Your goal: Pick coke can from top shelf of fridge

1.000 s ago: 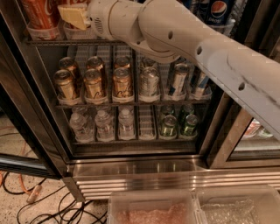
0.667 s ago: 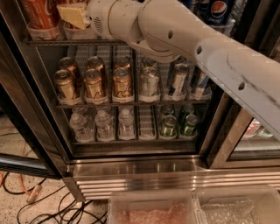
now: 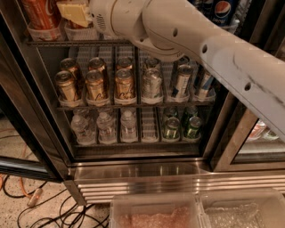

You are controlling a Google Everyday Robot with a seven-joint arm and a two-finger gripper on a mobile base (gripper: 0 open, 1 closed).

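Observation:
A red coke can (image 3: 41, 12) stands in a clear front cup at the left end of the top shelf (image 3: 67, 43) of the fridge (image 3: 133, 173). My gripper (image 3: 75, 13), with yellowish pads, is at the top shelf just right of that can, in front of the second lane. Something red shows below it, and I cannot tell whether it is a second can. My white arm (image 3: 200, 49) comes in from the right across the top of the fridge. Blue Pepsi cans (image 3: 221, 10) stand at the right of the top shelf.
The middle shelf holds gold-brown cans (image 3: 95, 82) on the left and silver cans (image 3: 151, 82) on the right. The lower shelf holds water bottles (image 3: 107, 127) and green cans (image 3: 171, 127). The open door frame (image 3: 18, 133) is at the left. Cables (image 3: 40, 209) lie on the floor. Clear bins (image 3: 156, 213) sit in front.

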